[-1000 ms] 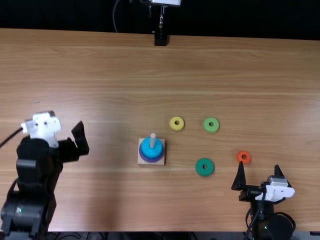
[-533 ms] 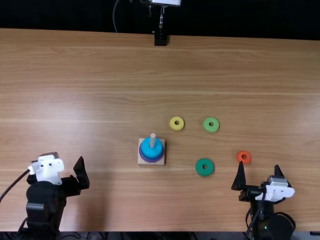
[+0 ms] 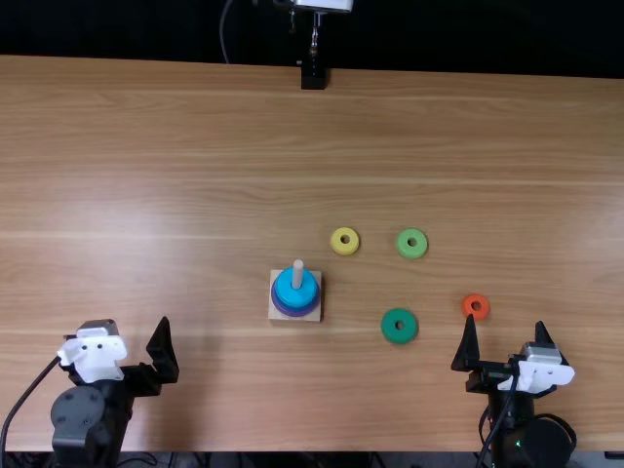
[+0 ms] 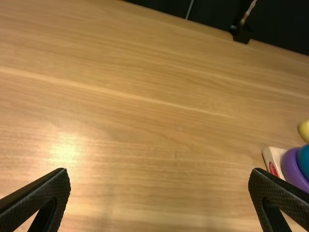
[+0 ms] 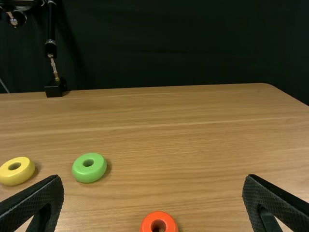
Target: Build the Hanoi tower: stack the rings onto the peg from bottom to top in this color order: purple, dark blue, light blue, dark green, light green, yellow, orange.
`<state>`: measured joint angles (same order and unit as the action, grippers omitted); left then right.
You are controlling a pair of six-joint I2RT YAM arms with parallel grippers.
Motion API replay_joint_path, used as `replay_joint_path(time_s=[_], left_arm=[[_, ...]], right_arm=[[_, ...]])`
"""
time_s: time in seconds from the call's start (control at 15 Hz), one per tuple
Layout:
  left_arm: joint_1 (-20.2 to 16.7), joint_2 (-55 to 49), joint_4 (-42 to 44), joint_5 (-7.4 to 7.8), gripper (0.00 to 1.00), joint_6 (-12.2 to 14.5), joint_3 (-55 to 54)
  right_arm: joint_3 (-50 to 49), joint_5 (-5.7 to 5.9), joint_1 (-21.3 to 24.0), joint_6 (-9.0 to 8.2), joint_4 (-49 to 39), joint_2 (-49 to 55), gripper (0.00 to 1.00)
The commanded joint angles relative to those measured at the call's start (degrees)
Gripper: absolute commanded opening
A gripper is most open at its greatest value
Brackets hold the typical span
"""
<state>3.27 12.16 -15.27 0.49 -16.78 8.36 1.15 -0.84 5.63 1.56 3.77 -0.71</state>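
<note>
Top view: wood stand (image 3: 315,315) w/ peg (image 3: 297,275) sits on worktop (image 3: 195,146), just L of ctr; blue ring (image 3: 286,292) tops stack, purple ring (image 3: 295,314) lowest. Yellow ring (image 3: 336,248) lies nr ctr, lt green ring (image 3: 420,251) to its R, dk green ring (image 3: 391,332) below both, orange ring (image 3: 476,297) lower R. L gripper (image 3: 132,326), lower L: jaws spread. R gripper (image 3: 506,323), lower R: jaws spread.
</note>
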Motion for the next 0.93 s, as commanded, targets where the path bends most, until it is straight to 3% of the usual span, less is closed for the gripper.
replay_joint_path(time_s=[0.0,0.33,0.87], left_arm=[[-0.19,-2.93,0.29,0.98,1.00,0.01,-1.50],[0.25,-9.97,0.29,0.98,1.00,0.22,-4.58],[0.07,-12.16,0.40,0.88,1.00,0.85,-6.34]], right_arm=[[-0.27,0.42,-0.18,0.12,0.19,0.71,1.00],[-0.27,0.31,-0.18,0.12,0.19,0.71,1.00],[-0.27,0.42,-0.18,0.12,0.19,0.71,1.00]])
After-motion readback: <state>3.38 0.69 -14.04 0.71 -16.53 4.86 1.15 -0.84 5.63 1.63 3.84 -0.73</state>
